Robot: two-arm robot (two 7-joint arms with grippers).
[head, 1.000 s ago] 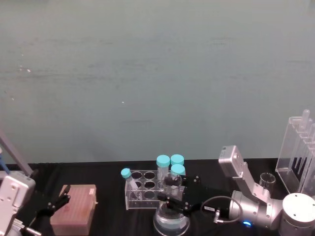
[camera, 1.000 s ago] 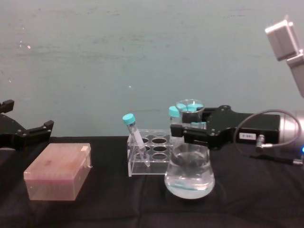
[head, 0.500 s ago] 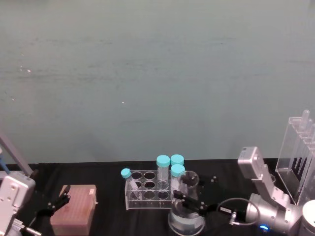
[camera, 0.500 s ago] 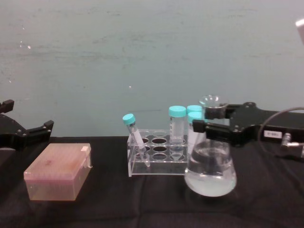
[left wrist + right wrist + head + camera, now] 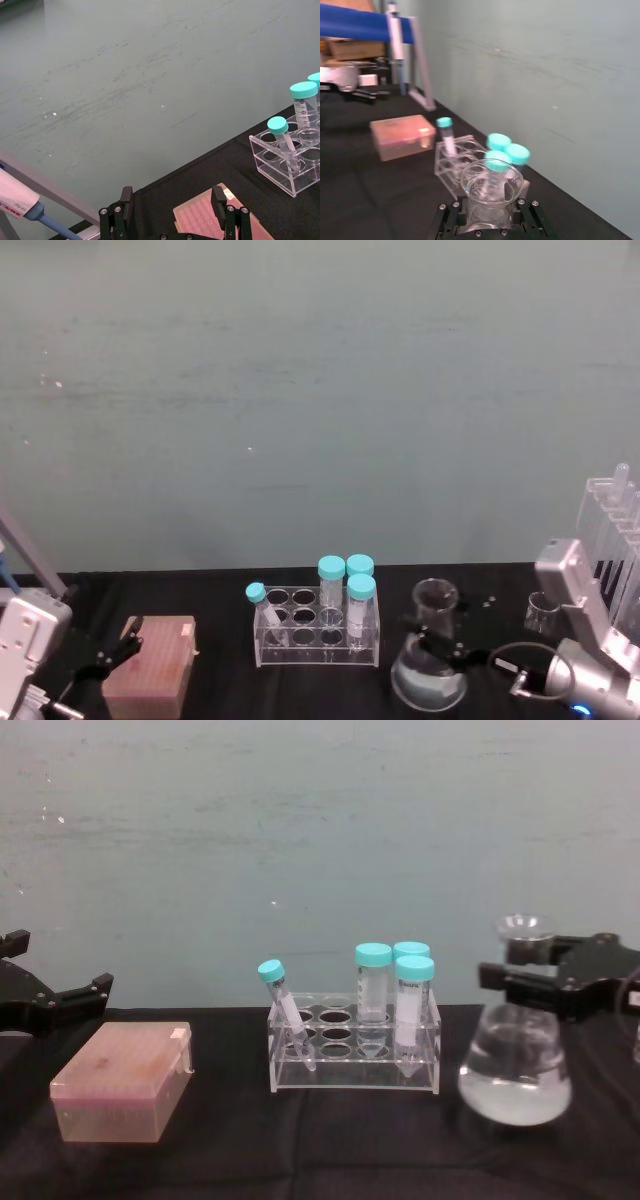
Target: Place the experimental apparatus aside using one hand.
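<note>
the right gripper is clamped round the neck of the conical flask, with the tube rack just to its left and the tip box well beyond that. the small beaker sits to its right and a little behind, and the tall stand farther right. the left gripper hangs spread at the far left, by the left edge of the tip box.

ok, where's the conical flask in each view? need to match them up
Head: flask lower right, held by right gripper.
Chest: flask at right, off the tube rack's end.
Right wrist: flask mouth bottom centre.
Left wrist: not in it.
Shared landmark: the tube rack.
</note>
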